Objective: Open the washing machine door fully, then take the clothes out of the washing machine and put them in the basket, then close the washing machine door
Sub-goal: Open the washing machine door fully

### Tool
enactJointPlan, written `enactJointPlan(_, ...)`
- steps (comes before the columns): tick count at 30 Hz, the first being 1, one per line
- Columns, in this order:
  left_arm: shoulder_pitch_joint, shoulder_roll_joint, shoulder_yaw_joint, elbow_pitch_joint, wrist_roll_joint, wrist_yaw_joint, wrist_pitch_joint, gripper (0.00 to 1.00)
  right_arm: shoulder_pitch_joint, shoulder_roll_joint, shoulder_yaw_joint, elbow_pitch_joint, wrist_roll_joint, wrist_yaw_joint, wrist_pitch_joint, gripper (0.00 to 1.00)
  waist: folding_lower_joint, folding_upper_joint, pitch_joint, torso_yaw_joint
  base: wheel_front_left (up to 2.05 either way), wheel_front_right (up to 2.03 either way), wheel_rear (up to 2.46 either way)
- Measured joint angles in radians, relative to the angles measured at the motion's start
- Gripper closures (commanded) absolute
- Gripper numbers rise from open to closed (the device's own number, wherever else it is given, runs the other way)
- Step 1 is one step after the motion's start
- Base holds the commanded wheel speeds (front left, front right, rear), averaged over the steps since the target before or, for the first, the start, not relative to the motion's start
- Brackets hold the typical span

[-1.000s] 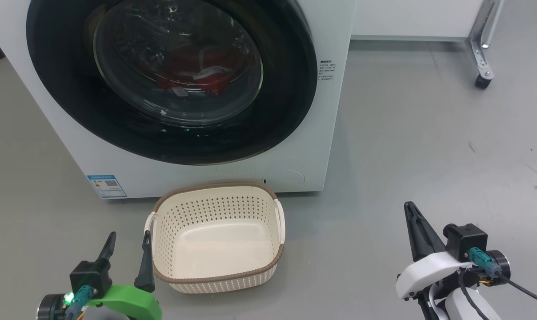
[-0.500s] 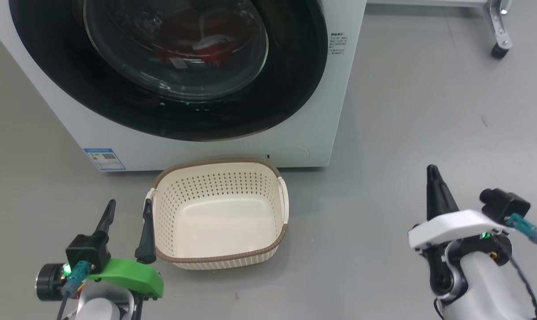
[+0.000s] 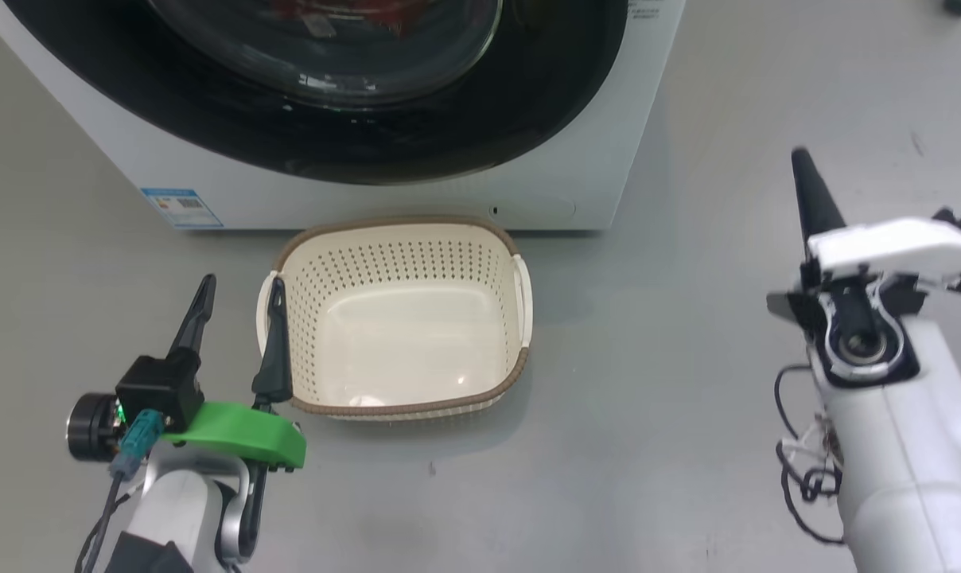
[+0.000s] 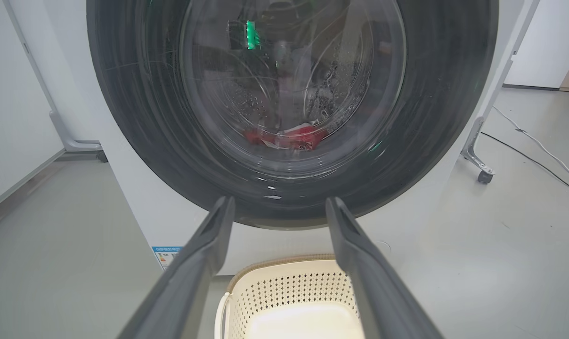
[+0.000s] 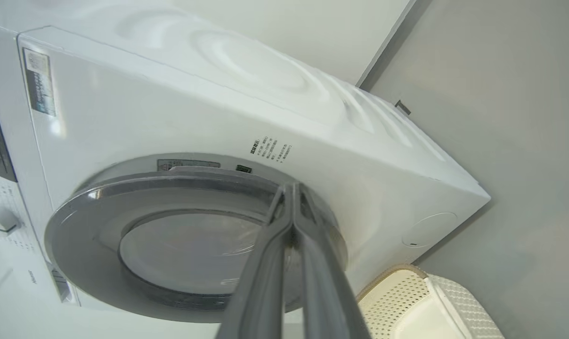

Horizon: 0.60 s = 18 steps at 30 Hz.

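The white washing machine (image 3: 632, 159) stands at the top of the head view, its door (image 3: 449, 135) covering the opening with a glossy black rim. Red clothes (image 4: 289, 137) lie behind the glass bowl. The cream basket (image 3: 405, 231) sits on the floor just before the machine, with nothing in it. My left gripper (image 3: 242, 282) is open at the basket's left handle, its fingers pointing at the door (image 4: 124, 117). My right gripper (image 3: 803, 171) is shut on nothing, out to the right of the machine. In the right wrist view my right gripper (image 5: 291, 188) points at the door's rim (image 5: 86, 202).
Grey floor surrounds the machine. A white frame's castor leg (image 4: 482, 174) and a cable (image 4: 539, 146) lie to the machine's right. A blue label (image 3: 180, 207) marks the machine's lower left front.
The head camera has tilted down, so the machine slid up the view. My right gripper, still shut, has gone forward toward the machine. The left gripper stays open by the basket.
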Motion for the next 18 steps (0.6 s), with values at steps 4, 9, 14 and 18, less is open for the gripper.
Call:
enactJointPlan(4, -0.035, -0.007, -0.009, -0.014, 0.005, -0.010, 0.000, 0.00, -0.089, -0.001, -0.016, -0.007, 0.119, 0.000, 0.059, 1.00, 0.0000, 0.0000, 0.043, 0.012, 0.00, 0.00, 0.00)
enactJointPlan(9, -0.064, -0.009, -0.017, -0.025, 0.008, -0.025, 0.000, 0.00, -0.199, -0.007, -0.046, -0.003, 0.173, 0.000, 0.126, 1.00, 0.0001, 0.0000, 0.093, 0.031, 0.00, 0.00, 0.00)
enactJointPlan(14, -0.095, -0.015, -0.022, -0.039, 0.016, -0.034, 0.000, 0.00, -0.307, -0.011, -0.056, 0.012, 0.202, 0.000, 0.191, 1.00, 0.0001, 0.0000, 0.139, 0.053, 0.00, 0.00, 0.00)
enactJointPlan(18, -0.115, -0.019, -0.024, -0.048, 0.021, -0.035, 0.000, 0.00, -0.390, -0.025, -0.044, 0.027, 0.203, -0.006, 0.237, 1.00, 0.0001, 0.0000, 0.172, 0.072, 0.00, 0.00, 0.00)
